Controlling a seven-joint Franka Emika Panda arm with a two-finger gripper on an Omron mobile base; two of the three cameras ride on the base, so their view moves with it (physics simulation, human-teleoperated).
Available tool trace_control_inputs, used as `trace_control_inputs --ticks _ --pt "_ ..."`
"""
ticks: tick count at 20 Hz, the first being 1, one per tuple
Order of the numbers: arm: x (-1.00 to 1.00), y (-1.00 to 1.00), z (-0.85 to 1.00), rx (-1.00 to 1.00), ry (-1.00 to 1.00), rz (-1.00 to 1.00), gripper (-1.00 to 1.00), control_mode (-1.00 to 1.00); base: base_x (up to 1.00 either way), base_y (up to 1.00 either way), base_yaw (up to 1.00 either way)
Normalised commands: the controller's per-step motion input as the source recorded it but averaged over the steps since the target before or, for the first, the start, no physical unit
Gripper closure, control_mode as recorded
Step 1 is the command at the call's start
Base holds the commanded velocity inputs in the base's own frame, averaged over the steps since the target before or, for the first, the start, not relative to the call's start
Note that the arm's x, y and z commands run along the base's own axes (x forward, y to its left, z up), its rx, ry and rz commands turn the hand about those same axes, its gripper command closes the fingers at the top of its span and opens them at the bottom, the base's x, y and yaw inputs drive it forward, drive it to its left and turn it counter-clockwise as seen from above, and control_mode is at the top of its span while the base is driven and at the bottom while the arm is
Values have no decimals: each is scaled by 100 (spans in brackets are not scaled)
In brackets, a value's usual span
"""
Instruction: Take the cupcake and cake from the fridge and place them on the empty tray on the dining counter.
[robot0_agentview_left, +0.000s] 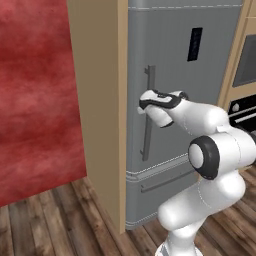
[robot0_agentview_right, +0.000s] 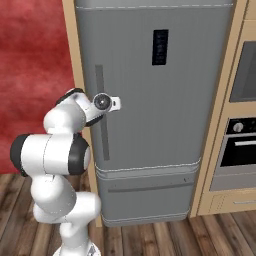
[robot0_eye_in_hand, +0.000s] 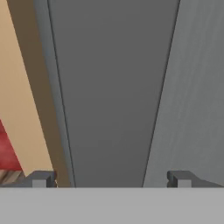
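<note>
Open gripper (robot0_eye_in_hand: 111, 179) straddling dark handle (robot0_eye_in_hand: 111, 96), closed fridge (robot0_agentview_right: 150, 75), no legible writing

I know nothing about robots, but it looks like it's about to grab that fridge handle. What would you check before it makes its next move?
1. Fridge door shut, so the handle must be pulled first: ok.
2. Gripper open: ok, the fingertips stand wide apart.
3. Handle between the two fingertips: ok, it runs up the middle of the hand view.
4. Fingers far enough around the handle to close on it: cannot tell, the contact is not visible.
5. Room for the door to swing: cannot tell; the arm's elbow stands close in front of the door.
6. Cupcake and cake inside: cannot tell, the door hides them.
</note>
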Motion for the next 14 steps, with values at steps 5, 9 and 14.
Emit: trace_control_inputs --ticks 5,9,14 --pt "57 9 -24 0 0 0 -100 -100 0 0 0" --pt "72 15 -26 0 0 0 100 -100 0 0 0" --pt "36 -52 -33 6 -1 0 100 -100 0 0 0"
